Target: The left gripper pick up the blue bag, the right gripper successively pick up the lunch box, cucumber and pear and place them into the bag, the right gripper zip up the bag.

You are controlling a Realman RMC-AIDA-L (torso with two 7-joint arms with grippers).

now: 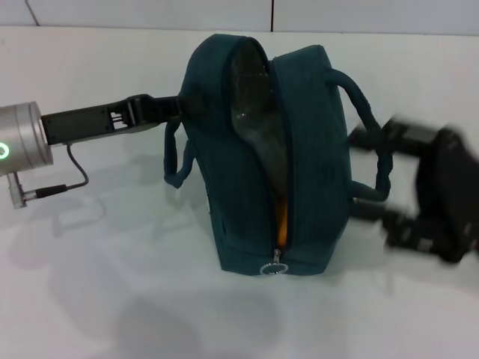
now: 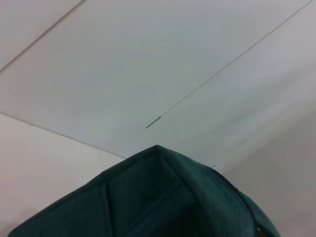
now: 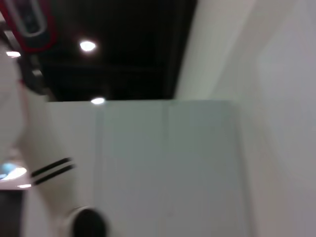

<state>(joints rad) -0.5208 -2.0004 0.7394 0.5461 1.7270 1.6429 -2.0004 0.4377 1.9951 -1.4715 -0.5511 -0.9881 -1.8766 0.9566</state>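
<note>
Gripping bag [image 1: 299, 164], left gripper [image 1: 179, 105] outstretched.

Left tool [image 1: 174, 107] clamped on the bag [image 1: 254, 172]; right tool [image 1: 374, 176] blurred, raised at right.

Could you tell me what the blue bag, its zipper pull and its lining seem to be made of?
The blue bag looks like woven fabric, matte with a fine ribbed weave, soft enough to slump. Its zipper pull appears to be metal: a small silvery ring with a bright glint. The lining inside the opening seems to be foil or plastic film, grey and shiny with crinkled reflections. The left pincer grips the bag's side.
</note>
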